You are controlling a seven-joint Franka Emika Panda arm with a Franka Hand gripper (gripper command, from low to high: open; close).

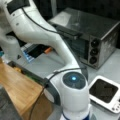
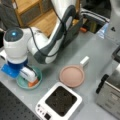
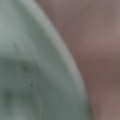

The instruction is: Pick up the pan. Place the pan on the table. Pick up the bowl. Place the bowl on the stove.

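In a front view the arm's pincer (image 2: 29,76) is lowered into the round light teal bowl (image 2: 21,83), which sits on the wide plain grey matte table (image 2: 82,47) at the view's left; a small orange item (image 2: 33,83) shows at the pincer's tip inside the bowl. Whether the pincer's jaws are parted or closed on the bowl I cannot tell. The shallow round dusty-pink pan (image 2: 72,75) with its short white stub handle rests flat on the table, well apart from the bowl and just beside the small white square cooktop with a black top, the stove (image 2: 60,102), whose top is bare. In a front view the stove (image 1: 103,93) lies at the right, below the large steel toaster oven (image 1: 87,32), with the light wooden counter (image 1: 17,87) at the left. The wrist view is filled by a pale teal curved surface of the bowl (image 3: 30,70) against a pinkish blur
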